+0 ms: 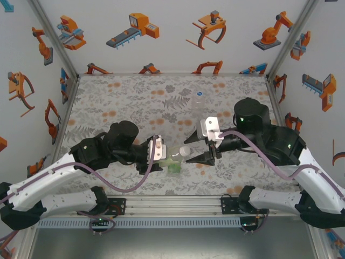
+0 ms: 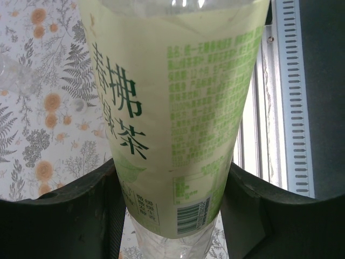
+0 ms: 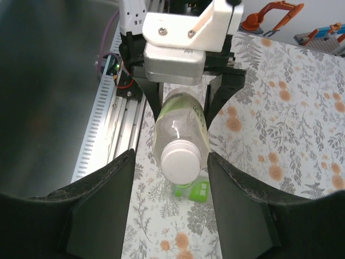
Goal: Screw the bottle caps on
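On the mouth of the pale-labelled bottle (image 2: 178, 108), clamped by the left gripper (image 2: 172, 210), sits a white cap (image 3: 181, 161); the right gripper (image 3: 170, 156), jaws apart, straddles it. Tightening looks unfinished; a green-labelled bottle (image 3: 193, 190) waits beneath.

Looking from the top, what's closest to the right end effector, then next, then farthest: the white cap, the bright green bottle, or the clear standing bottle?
1. The white cap: just left of the right end effector, on the pale-label bottle.
2. The bright green bottle: on the table, farther left.
3. The clear bottle: standing at the back.
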